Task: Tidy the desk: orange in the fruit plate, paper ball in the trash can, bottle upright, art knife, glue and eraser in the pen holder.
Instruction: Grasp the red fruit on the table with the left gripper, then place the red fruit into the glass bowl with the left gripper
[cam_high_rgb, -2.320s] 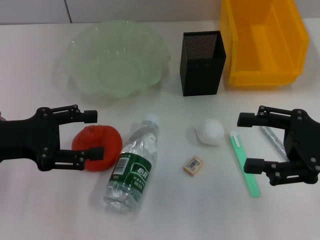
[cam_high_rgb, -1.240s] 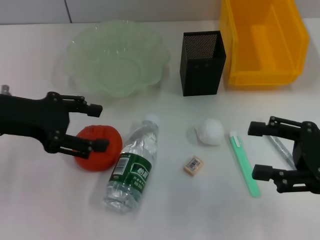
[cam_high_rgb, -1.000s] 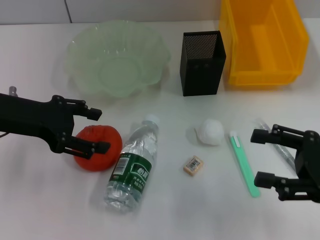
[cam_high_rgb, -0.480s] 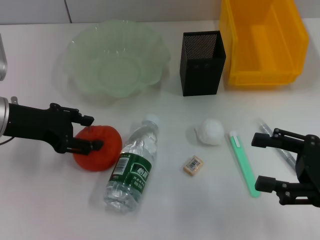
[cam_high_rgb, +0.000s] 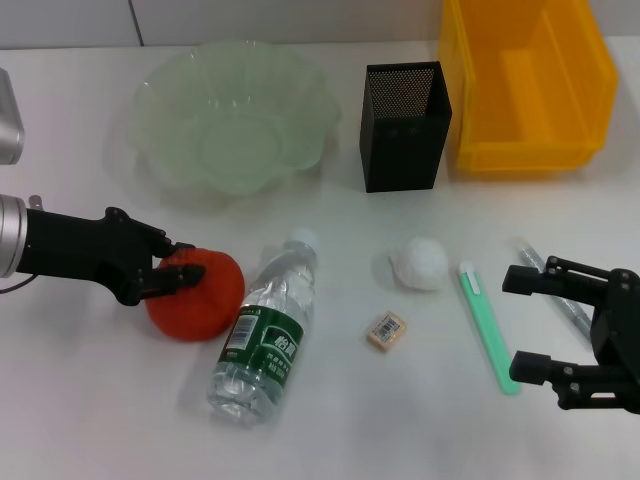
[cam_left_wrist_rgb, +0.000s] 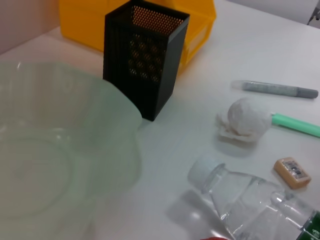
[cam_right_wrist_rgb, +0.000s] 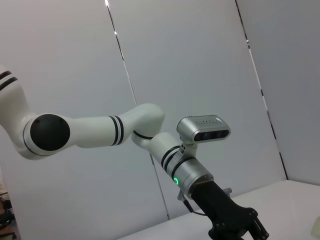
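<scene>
both jaws differ: the left gripper (cam_high_rgb: 172, 268) has its fingers drawn in against the orange (cam_high_rgb: 197, 293), one over its far upper edge and one across its near top, so it looks clamped on the fruit, while the right gripper (cam_high_rgb: 527, 323) hangs with its two fingers spread wide and nothing between them

the orange sits on the white desk (cam_high_rgb: 90, 400) at the robot's left, in front of the fruit plate (cam_high_rgb: 160, 100) and apart from it. just beside the orange, on its right, the bottle (cam_high_rgb: 265, 335) lies on its side, white cap pointing away from the robot toward the plate, green label facing up. whether orange and bottle touch is hard to tell

further right the eraser (cam_high_rgb: 386, 331) lies flat, near the bottle, and the paper ball (cam_high_rgb: 420, 263) rests a little beyond it. a pale green knife (cam_high_rgb: 488, 325) lies lengthwise between the paper ball and the right gripper, its near end just beside the gripper's near finger. a grey glue pen (cam_high_rgb: 560, 297) lies partly hidden behind that gripper

at the far side the pen holder (cam_high_rgb: 404, 125) stands upright between the fruit plate and the trash can (cam_high_rgb: 530, 85), close to the can

from the left wrist camera the fruit plate (cam_left_wrist_rgb: 60, 160) fills the foreground, with the pen holder (cam_left_wrist_rgb: 145, 57) just beyond its rim, then the paper ball (cam_left_wrist_rgb: 245, 120), eraser (cam_left_wrist_rgb: 292, 172), bottle cap (cam_left_wrist_rgb: 204, 169) and glue pen (cam_left_wrist_rgb: 280, 90)
</scene>
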